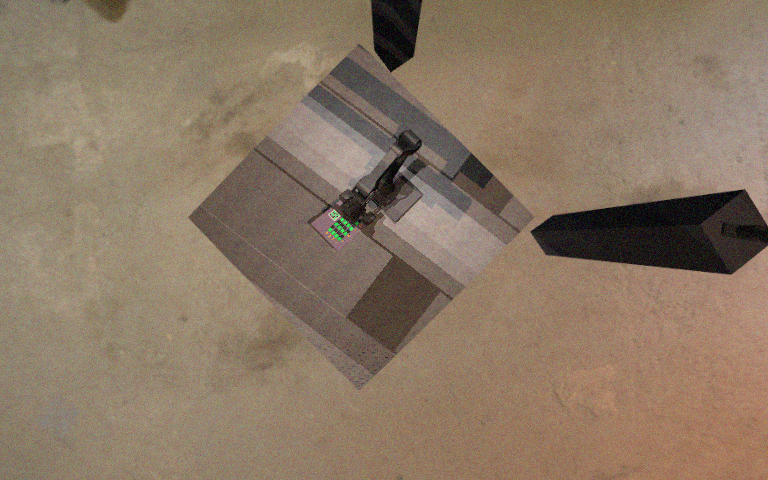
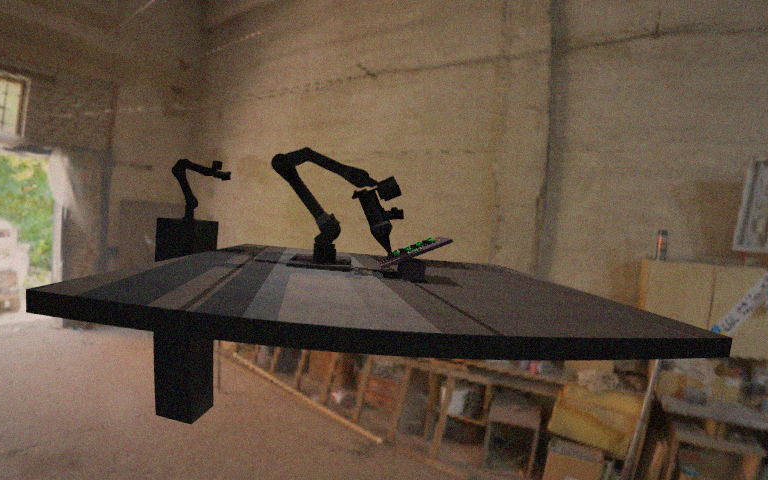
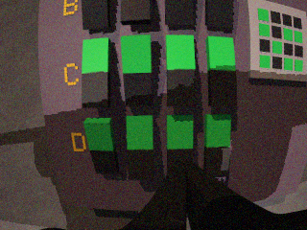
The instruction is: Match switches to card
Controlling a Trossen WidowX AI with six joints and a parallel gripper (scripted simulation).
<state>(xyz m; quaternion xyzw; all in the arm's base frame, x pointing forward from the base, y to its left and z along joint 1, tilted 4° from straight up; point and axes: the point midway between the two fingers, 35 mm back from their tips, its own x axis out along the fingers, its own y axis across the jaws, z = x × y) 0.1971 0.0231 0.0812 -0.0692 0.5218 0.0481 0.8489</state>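
The tilted pink switch panel [image 1: 320, 224] [image 2: 446, 241] [image 3: 58, 91] stands in front of the arm. The card [image 1: 333, 214] [image 3: 280, 40] reads, far row first: green, dark, dark, dark; green, dark, green, green; dark, green, dark, dark; green, dark, green, green. Row C switches [image 3: 136, 54] and row D switches [image 3: 139, 132] show green far halves. Only row B's dark near halves show in the wrist view; row A is outside it. Which halves are raised is unclear. My gripper [image 2: 390, 253] [image 3: 182, 169] is shut and empty, its tips low at the third row D switch's near half. Contact is unclear.
The panel rests on a dark block [image 2: 413, 270] on the patterned table [image 1: 293, 237] [image 2: 555, 315]. A second arm [image 2: 184, 184] stands on a black pedestal [image 2: 186, 237] behind the table. Dark shadows cross the panel's near part.
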